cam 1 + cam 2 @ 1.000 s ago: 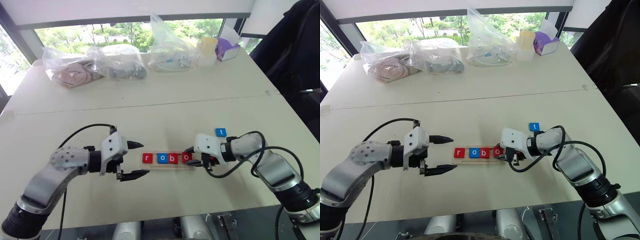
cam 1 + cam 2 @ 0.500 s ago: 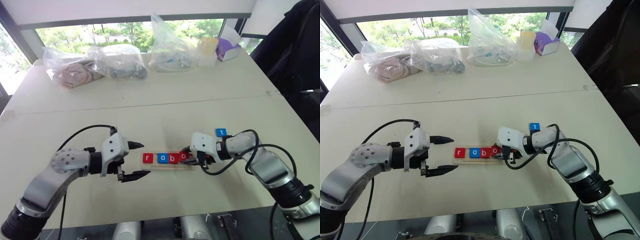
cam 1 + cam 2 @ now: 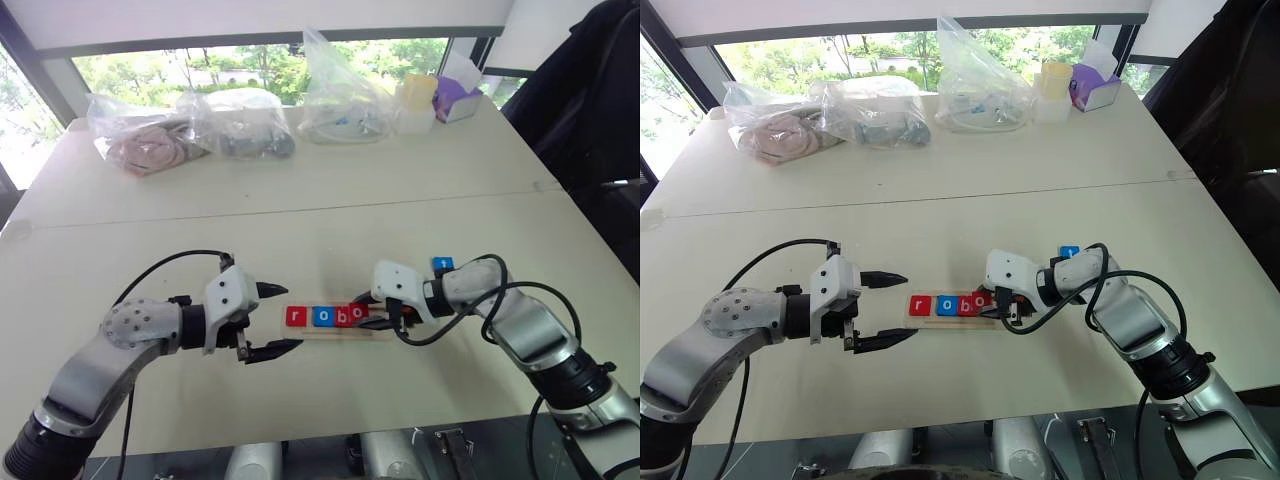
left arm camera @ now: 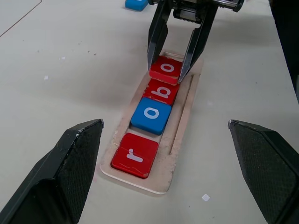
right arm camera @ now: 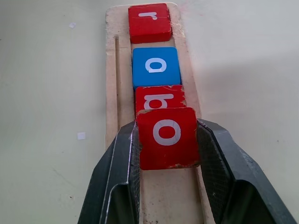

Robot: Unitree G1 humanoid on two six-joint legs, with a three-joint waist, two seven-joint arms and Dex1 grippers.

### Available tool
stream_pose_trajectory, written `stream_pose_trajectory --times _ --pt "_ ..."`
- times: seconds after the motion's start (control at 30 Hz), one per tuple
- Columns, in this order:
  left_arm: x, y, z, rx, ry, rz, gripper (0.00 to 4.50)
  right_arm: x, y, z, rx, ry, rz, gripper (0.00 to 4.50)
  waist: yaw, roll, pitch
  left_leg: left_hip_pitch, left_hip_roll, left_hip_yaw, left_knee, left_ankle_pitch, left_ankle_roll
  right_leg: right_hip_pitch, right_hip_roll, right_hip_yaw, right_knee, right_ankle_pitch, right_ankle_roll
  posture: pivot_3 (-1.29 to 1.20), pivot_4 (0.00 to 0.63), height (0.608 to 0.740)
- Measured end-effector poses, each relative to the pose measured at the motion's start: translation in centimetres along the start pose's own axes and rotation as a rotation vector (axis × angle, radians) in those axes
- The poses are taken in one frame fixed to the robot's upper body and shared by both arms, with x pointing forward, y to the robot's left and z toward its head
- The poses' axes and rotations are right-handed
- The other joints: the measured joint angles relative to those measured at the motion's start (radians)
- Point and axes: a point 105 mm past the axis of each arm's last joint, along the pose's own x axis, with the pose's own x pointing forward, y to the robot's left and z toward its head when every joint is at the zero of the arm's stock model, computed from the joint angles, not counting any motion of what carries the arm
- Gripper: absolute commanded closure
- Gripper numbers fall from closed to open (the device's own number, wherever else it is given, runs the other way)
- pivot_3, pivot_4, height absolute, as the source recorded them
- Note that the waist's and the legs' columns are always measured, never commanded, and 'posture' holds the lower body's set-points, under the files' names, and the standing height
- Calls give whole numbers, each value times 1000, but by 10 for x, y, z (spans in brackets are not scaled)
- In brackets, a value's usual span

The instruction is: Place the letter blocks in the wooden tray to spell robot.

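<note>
Right claw [image 5: 167, 140] grips the red o [image 4: 167, 69] in the tray [image 4: 184, 109], overlapping the b [image 4: 161, 91] along the tray's long axis; left claw [image 3: 272, 320] open, t [image 3: 441, 264] behind right arm.

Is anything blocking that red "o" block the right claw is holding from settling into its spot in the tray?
The red b block blocks it. The right gripper is shut on the red o block, which overlaps the edge of the red b block. The wooden tray stretch behind it is bare.
</note>
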Motion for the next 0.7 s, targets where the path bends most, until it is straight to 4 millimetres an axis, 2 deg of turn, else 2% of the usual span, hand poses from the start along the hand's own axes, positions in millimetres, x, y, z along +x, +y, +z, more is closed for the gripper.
stream_pose_trajectory --times 0.33,0.7 --pt "3 -3 -1 -7 -4 -11 0 -16 -2 4 -48 27 -15 3349 0 0 0 0 0 0 0 0 0 0 0 0 0 0 0 0 150 740" --pt "5 -4 0 -1 -5 -24 0 -11 4 -5 -20 37 -14 3349 0 0 0 0 0 0 0 0 0 0 0 0 0 0 0 0 150 740"
